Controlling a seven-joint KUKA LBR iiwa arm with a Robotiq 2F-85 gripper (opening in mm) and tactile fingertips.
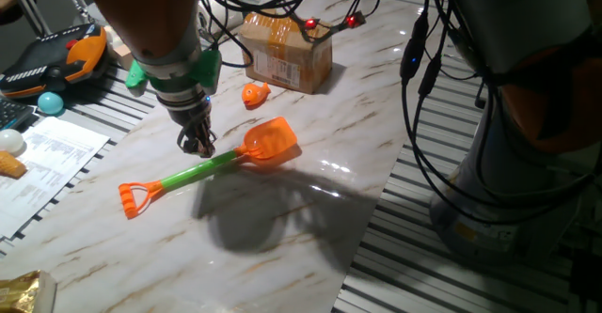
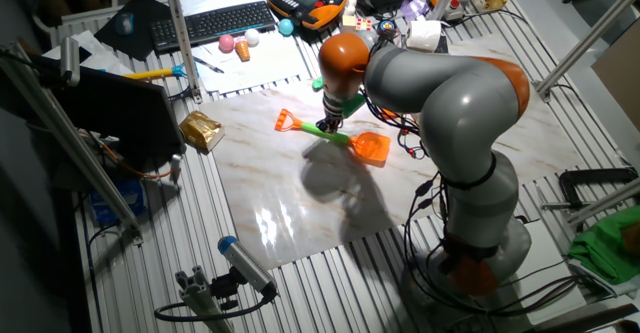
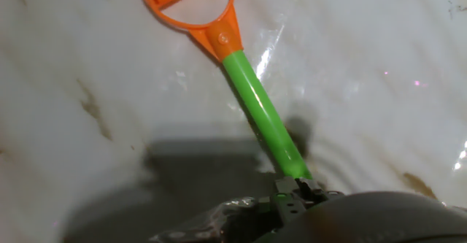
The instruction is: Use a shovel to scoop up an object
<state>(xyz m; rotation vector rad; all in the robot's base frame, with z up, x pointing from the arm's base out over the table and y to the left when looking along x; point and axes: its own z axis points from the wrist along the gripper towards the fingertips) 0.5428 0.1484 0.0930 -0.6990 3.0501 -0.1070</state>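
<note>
**Pincer above shovel shaft, blade end**

My pincer point(image 1: 198, 144) hovers over the shovel point(image 1: 212, 168), at the green shaft just beside the blade; it is shut, not clamped on the shaft. The shovel lies flat mid-slab, bare marble all around. The object point(image 1: 254, 93) rests apart, near the cardboard box point(image 1: 285, 50).

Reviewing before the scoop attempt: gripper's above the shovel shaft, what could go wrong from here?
1. The gripper hovers above the green shaft close to the blade of the shovel, far from the loop end; that long free end may swing or twist in the grasp.
2. The fish toy lies close to the cardboard box; a sweep could hit the box or push the toy against it.
3. The jaws have closed without the shaft between them.
</note>
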